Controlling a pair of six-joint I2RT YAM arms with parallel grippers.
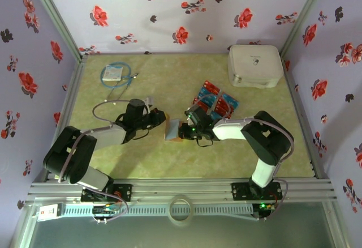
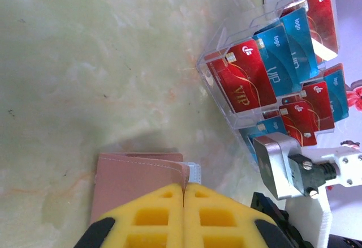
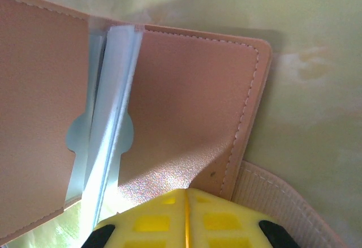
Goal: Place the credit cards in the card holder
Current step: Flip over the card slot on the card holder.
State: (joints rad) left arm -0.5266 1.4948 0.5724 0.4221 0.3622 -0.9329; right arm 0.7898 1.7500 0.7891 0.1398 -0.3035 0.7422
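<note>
The tan card holder (image 1: 172, 130) lies mid-table between both arms, spread open. My left gripper (image 1: 160, 120) is shut on nothing above the table; in the left wrist view its yellow fingertips (image 2: 184, 188) meet in front of the card holder (image 2: 136, 177). My right gripper (image 1: 187, 128) is shut on one flap, and its fingertips (image 3: 186, 194) meet at the leather edge of the card holder (image 3: 192, 101), beside the grey inner pockets (image 3: 104, 123). Red credit cards (image 2: 240, 81) and blue credit cards (image 2: 283, 55) stand in the clear tray (image 1: 214, 102) behind the right gripper.
A big white zip case (image 1: 255, 65) sits at the back right and a blue-cable packet (image 1: 116, 73) at the back left. Floral walls enclose the table. A pale elastic strap (image 3: 283, 202) lies under the holder's corner.
</note>
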